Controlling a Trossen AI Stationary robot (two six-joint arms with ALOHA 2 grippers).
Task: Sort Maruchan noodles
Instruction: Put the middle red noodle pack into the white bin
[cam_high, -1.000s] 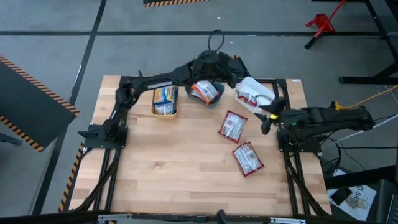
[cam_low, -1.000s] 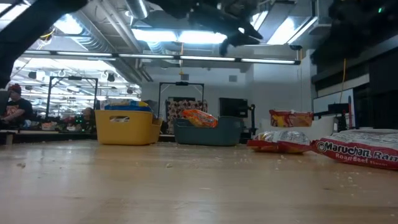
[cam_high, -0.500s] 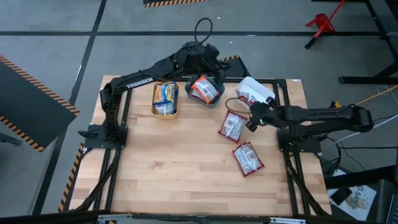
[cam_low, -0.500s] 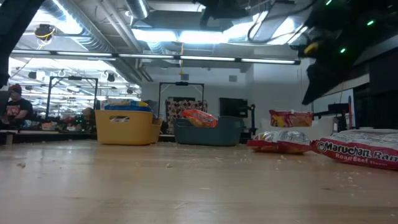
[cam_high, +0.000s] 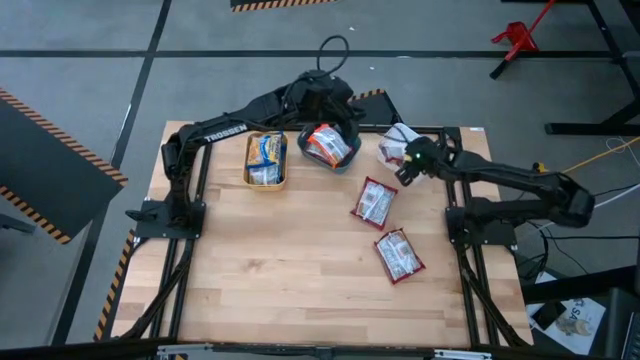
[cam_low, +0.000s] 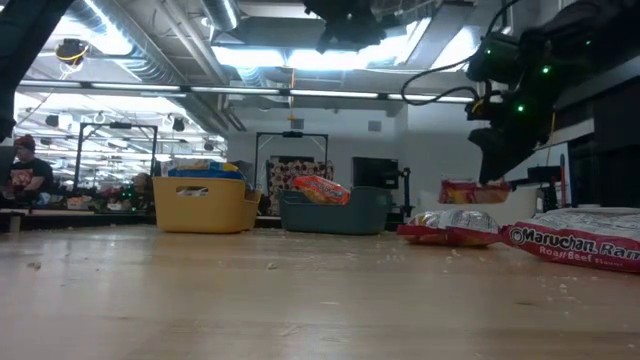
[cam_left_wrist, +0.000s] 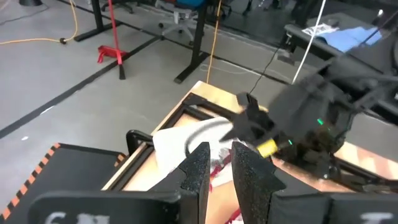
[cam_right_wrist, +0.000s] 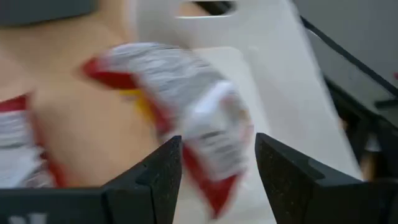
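Two red-and-white Maruchan noodle packets (cam_high: 374, 202) (cam_high: 399, 254) lie flat on the wooden table. A third red packet (cam_right_wrist: 186, 99) lies in the white bin (cam_high: 397, 133). The yellow bin (cam_high: 266, 160) holds blue-and-yellow packets, and the teal bin (cam_high: 330, 147) holds an orange one. My right gripper (cam_high: 406, 165) hangs open over the white bin, its fingers on either side of the packet there (cam_right_wrist: 214, 155); whether they touch it I cannot tell. My left gripper (cam_high: 342, 103) is raised above the teal bin, its fingers nearly together with nothing between them (cam_left_wrist: 216, 160).
The three bins stand in a row along the table's far edge. A black frame (cam_high: 470, 230) borders the tabletop. The near half of the table (cam_high: 280, 280) is bare wood. In the low view, people sit far off in the room at the left (cam_low: 25, 175).
My right gripper has moved a little toward the far edge and down over the white bin, staying open. My left gripper has risen and drawn back toward the left, away from the white bin. The packets have not moved.
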